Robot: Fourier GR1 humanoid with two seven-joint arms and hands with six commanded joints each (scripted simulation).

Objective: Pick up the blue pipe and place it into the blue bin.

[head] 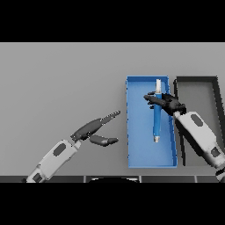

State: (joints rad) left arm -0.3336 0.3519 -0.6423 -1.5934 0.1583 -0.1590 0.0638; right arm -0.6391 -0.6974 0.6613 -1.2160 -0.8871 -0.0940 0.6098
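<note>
The blue pipe (pixel 156 121) with pale ends lies lengthwise inside the blue bin (pixel 136 132), right of the bin's middle. My right hand (pixel 170 103) comes in from the lower right and hovers over the pipe's far half. Its fingers reach leftward across the pipe, spread and fairly straight, and they hide a short stretch of it. My left hand (pixel 90 129) stays open above the bare table to the left of the bin, with its fingers pointing toward the bin.
A dark grey bin (pixel 195 85) stands directly right of the blue one, and my right forearm crosses its near left part. The grey table (pixel 61 79) stretches away to the left and to the back.
</note>
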